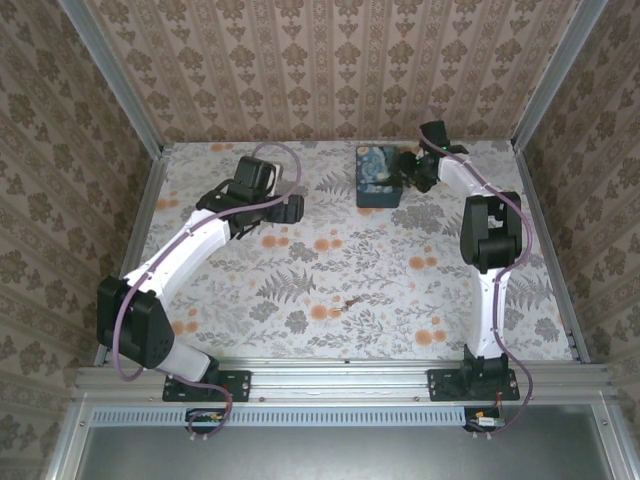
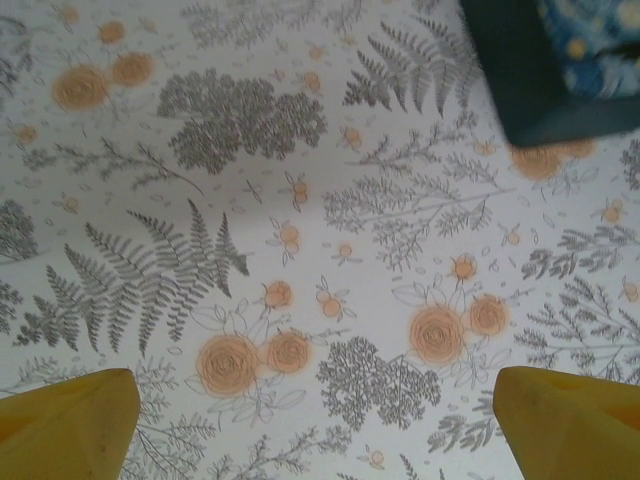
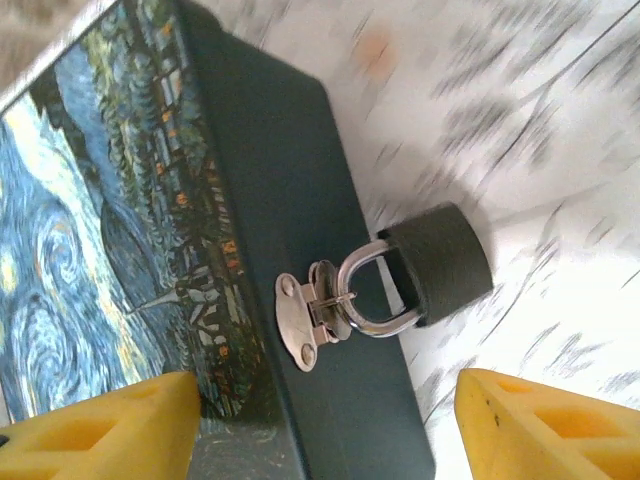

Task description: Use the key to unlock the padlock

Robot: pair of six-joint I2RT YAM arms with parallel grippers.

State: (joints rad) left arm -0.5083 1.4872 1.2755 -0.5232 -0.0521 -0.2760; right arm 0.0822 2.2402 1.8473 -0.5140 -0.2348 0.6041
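Padlock [image 3: 440, 262] lies on bench [image 1: 250, 320], shackle [image 3: 388, 325] through box [image 3: 290, 150] hasp [image 3: 303, 322], body pointing straight away from box side; key [image 1: 350, 300] well apart; left jaws, right jaws wide open, empty.

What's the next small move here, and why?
Probably close the right gripper on the padlock, the key lying loose on the table; both grippers are open and empty. The right gripper faces the padlock hanging on the box's hasp.

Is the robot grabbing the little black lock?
No, in the right wrist view the padlock hangs from the box's latch, and the right gripper is open, its yellow fingers clear of it.
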